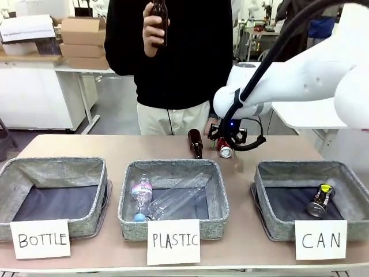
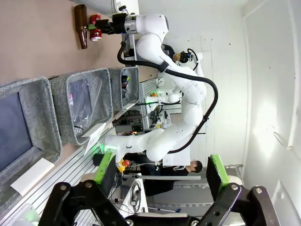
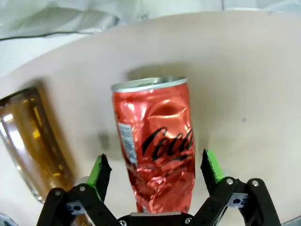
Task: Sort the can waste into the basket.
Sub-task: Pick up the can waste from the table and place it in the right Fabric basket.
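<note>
A dented red can (image 3: 155,155) with black lettering lies on the tan table, lengthwise between the fingers of my right gripper (image 3: 155,167). The green pads stand a little off each side of it, so the gripper is open around it. From the front, this red can (image 1: 225,151) shows under the right gripper (image 1: 226,143) behind the baskets. A dark silvery can (image 1: 320,200) with a yellow-green patch lies in the grey basket (image 1: 271,173) behind the "CAN" card (image 1: 321,239). My left gripper (image 2: 157,174) is open and holds nothing, well off the table.
A brown glass bottle (image 1: 195,143) lies just left of the red can. The "PLASTIC" basket (image 1: 128,199) holds clear bottles; the "BOTTLE" basket (image 1: 17,173) shows only its dark floor. A person at the far side holds another brown bottle (image 1: 159,20).
</note>
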`<state>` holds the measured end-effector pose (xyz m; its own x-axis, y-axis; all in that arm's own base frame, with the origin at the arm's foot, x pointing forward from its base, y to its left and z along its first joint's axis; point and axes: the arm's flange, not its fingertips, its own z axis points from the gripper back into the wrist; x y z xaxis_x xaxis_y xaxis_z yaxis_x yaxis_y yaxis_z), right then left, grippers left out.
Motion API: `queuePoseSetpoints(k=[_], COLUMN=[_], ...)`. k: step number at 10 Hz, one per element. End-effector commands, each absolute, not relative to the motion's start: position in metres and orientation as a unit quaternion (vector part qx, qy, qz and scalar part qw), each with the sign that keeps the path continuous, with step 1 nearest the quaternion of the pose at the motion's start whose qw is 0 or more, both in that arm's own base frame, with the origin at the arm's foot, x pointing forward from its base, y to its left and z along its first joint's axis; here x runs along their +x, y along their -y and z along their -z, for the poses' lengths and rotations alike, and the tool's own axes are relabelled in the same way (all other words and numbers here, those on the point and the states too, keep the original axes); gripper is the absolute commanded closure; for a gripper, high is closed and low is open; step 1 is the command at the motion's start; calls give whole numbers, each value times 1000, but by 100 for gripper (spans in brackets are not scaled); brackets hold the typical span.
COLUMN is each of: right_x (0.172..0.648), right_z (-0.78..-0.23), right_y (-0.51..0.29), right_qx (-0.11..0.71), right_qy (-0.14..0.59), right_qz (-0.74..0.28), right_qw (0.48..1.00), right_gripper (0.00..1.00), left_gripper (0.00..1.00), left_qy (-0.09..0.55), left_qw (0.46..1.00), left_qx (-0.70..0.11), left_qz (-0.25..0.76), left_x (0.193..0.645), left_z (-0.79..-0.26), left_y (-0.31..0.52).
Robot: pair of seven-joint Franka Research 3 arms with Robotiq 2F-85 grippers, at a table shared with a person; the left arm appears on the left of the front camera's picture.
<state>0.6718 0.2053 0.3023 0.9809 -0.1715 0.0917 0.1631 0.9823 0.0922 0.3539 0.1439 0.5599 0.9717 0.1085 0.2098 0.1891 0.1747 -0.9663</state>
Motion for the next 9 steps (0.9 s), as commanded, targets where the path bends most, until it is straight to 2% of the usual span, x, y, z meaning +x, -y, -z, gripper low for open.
queuePoseSetpoints(k=[1, 3, 4, 5, 6, 7, 8, 9], right_x=[679, 677, 678, 677, 677, 677, 676, 677], right_z=[-305, -307, -308, -309, -310, -310, -311, -310], right_y=[-204, -201, -200, -198, -197, -196, -196, -196], right_qx=[50, 46, 45, 48, 50, 54, 54, 56], right_qy=[48, 52, 50, 47, 45, 43, 41, 41], right_qz=[77, 83, 81, 82, 82, 84, 82, 81], right_qw=[995, 994, 994, 994, 994, 994, 994, 994], right_gripper=[0, 0, 60, 60, 100, 65, 100, 100], left_gripper=[0, 0, 0, 0, 0, 0, 0, 0], left_qy=[110, 110, 110, 110, 110, 110, 110, 110], left_qw=[758, 758, 758, 758, 758, 758, 758, 758], left_qx=[-643, -643, -643, -643, -643, -643, -643, -643], left_qz=[27, 27, 27, 27, 27, 27, 27, 27], left_x=[350, 350, 350, 350, 350, 350, 350, 350], left_z=[-562, -562, -562, -562, -562, -562, -562, -562], left_y=[-144, -144, -144, -144, -144, -144, -144, -144])
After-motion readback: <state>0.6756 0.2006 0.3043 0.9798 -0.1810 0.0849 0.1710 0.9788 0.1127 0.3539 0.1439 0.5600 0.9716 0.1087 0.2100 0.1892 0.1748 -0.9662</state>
